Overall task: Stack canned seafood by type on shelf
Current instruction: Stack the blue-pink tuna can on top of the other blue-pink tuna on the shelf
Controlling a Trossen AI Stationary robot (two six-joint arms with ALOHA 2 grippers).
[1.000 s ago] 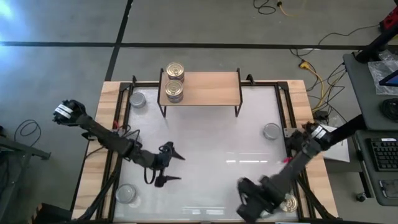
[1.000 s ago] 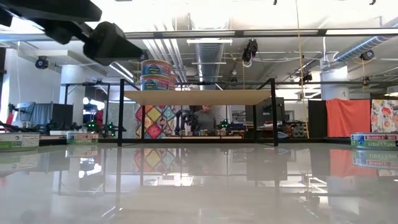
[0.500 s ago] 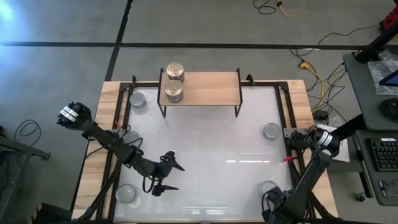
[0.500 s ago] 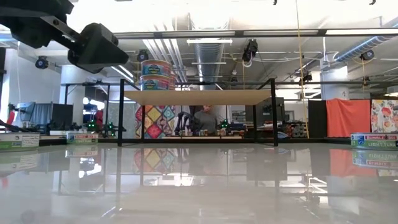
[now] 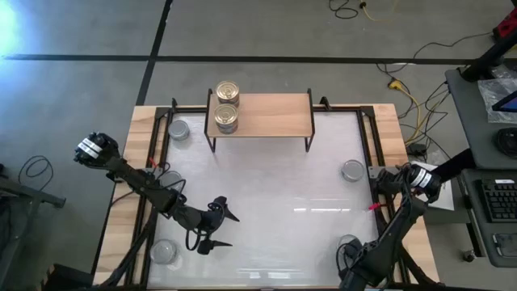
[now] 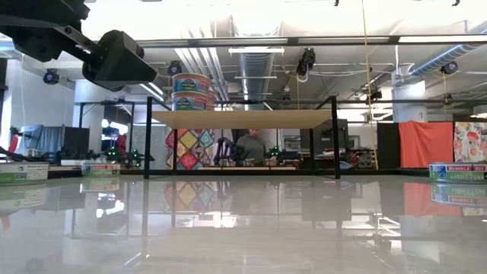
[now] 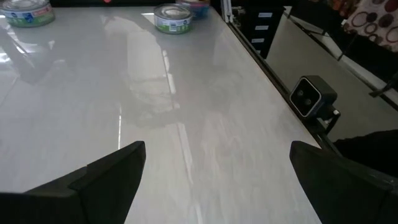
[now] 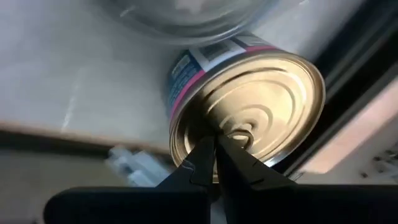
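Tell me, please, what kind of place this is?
Probably a robotics lab or workshop hall: bare grey concrete floor with loose cables, exposed silver ceiling ducts, and a side desk with a black keyboard.

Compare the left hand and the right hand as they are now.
The left hand is open; the right hand is shut. The left hand hovers over bare table, holding nothing; the right hand is pressed up to the gold lid of a can. Both are dark and two-fingered.
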